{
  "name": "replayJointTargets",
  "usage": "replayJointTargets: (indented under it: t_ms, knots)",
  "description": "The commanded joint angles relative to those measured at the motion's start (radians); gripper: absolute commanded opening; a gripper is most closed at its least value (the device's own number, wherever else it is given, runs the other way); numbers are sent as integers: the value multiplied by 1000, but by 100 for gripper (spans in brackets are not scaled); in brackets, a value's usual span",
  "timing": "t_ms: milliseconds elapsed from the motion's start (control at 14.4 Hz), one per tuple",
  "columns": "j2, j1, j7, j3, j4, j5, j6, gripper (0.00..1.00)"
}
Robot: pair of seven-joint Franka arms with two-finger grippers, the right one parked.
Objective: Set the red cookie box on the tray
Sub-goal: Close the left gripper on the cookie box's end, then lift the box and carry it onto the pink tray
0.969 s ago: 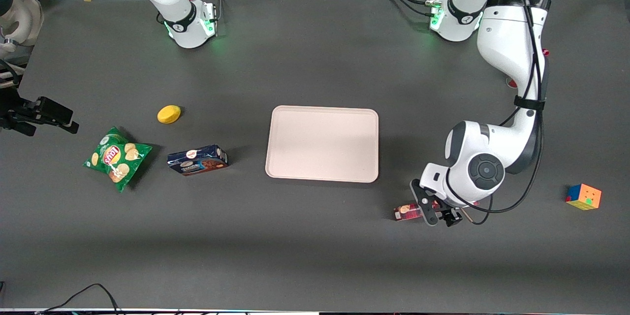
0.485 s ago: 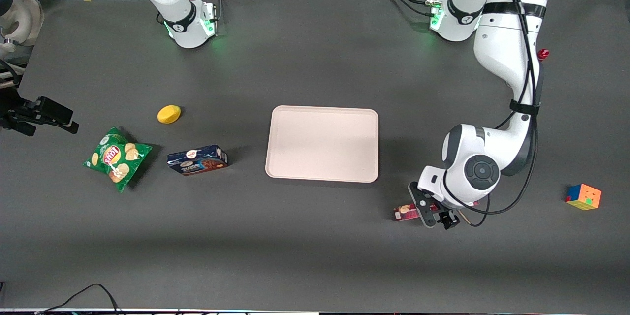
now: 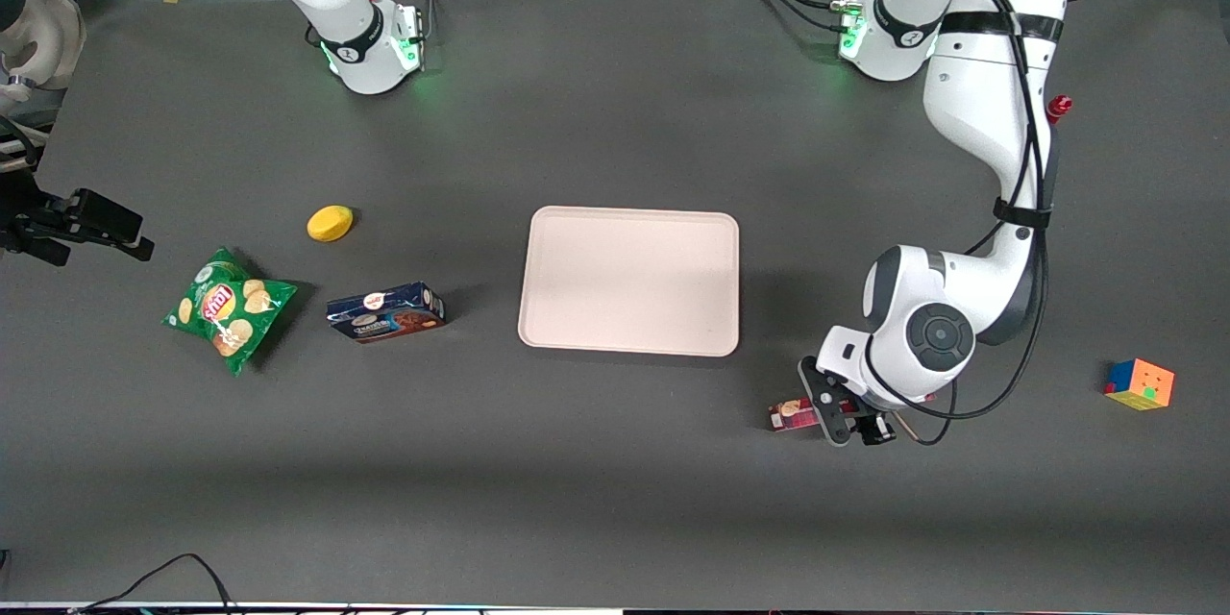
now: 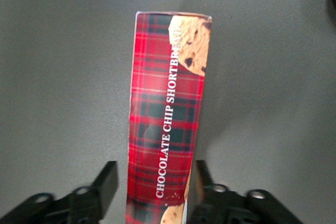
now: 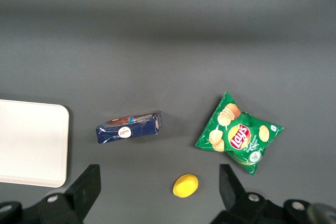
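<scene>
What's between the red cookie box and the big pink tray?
Nothing, only bare dark table, as the front view shows. The red cookie box lies nearer the camera than the tray, with the gripper open around it.

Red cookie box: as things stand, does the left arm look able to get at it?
Probably yes. The claw is open right over the red cookie box, one finger on each long side with gaps showing. Nothing lies on or against the box, which sits flat on the table.
</scene>
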Motion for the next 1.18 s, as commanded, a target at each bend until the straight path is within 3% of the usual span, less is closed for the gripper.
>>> replayJointTargets:
  t_ms: [0,208,415,692,1108]
  knots:
    - [17,-6,28,14,25,-21,-1,39]
    - [14,-7,29,28,28,-20,-13,10]
    - [-1,-16,17,54,39,-27,-68,9]
    - [-104,-64,-76,122,33,-145,-243,9]
    - [-311,-104,-576,126,23,-136,-524,11]
